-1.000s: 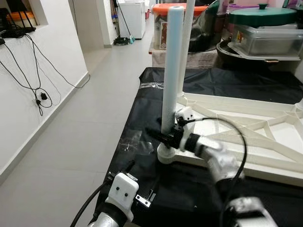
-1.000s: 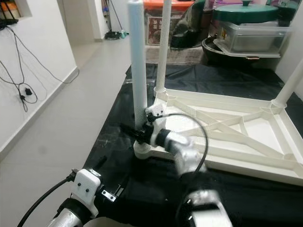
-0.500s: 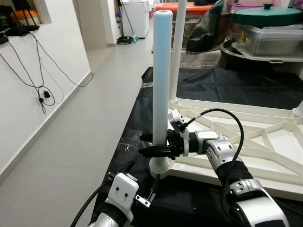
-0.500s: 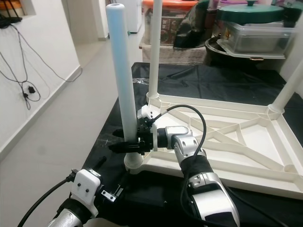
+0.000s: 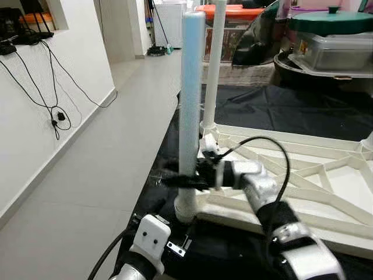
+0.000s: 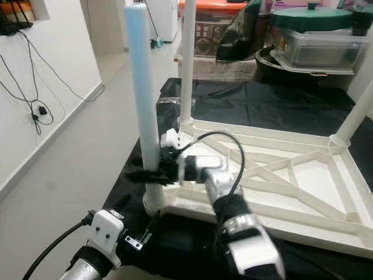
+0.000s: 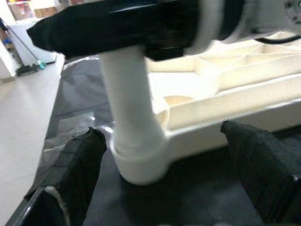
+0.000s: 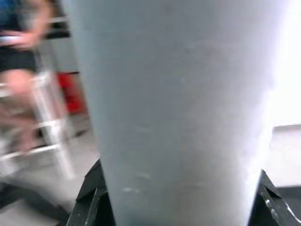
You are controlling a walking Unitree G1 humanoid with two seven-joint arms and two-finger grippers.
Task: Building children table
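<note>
The white children's table top (image 5: 303, 175) lies upside down on a black sheet. A pale tube leg (image 5: 190, 105) stands upright in its near left corner socket (image 5: 185, 207). My right gripper (image 5: 178, 179) is shut around this leg a little above the socket; in the right wrist view the leg (image 8: 178, 108) sits between black fingers (image 8: 91, 197). Low in front of the corner, my left gripper (image 7: 169, 183) is open. Its fingers (image 7: 77, 169) are spread wide and touch nothing, with the socket (image 7: 141, 160) just ahead of them.
Another leg (image 5: 213, 64) stands at the far left corner, and a third (image 6: 361, 111) at the far right. Storage boxes and a lidded pot (image 5: 329, 35) crowd the back. Tiled floor (image 5: 99, 151) and a wall with cables lie left. A blurred person (image 8: 21, 70) shows behind the leg.
The head camera has barely shifted, so the whole scene sits almost as before. My right gripper stays shut on the leg and the arm is now blurred. The left gripper has kept its place.
</note>
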